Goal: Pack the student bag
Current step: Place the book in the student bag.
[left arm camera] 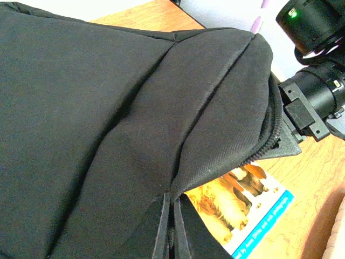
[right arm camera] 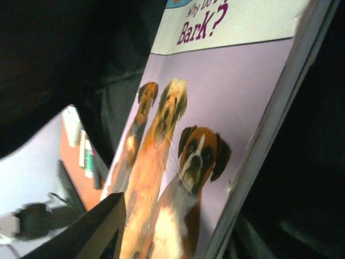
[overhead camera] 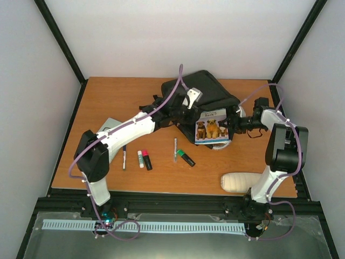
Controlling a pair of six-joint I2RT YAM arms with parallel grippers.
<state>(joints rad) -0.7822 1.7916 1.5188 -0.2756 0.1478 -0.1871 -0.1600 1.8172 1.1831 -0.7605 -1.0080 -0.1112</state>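
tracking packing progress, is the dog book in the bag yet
Mostly out: the book shows largely outside the student bag; only one edge sits under its open zip.

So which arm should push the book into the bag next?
Likely right: the right gripper is already by the book at the bag mouth, while the left gripper pinches the fabric.

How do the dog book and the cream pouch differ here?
The dog book is flat, stiff, printed; the cream pouch is plain, soft, rolled. The book tilts at the student bag, close to the right gripper; the pouch lies loose on the table. Neither is packed yet.
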